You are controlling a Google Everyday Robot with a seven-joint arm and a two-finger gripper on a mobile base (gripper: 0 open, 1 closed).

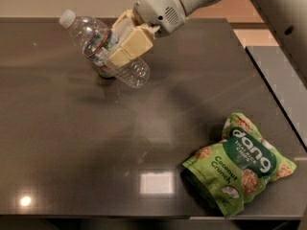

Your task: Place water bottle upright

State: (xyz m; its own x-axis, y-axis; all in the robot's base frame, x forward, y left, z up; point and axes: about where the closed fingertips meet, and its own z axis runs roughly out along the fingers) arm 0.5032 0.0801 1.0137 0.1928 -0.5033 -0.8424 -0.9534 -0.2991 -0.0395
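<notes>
end effector (120, 43): far left, clamped on water bottle (88, 32)
water bottle: tilted, cap up-left, seemingly off table (72, 138)

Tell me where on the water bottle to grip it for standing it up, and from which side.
Grip the water bottle mid-body, at the label band, across its width, from the side, not the cap end. The gripper holds it there, above the far left of the table. The bottle tilts, cap up-left, base down-right, so a mid-body hold probably leaves the base free to land flat.
</notes>
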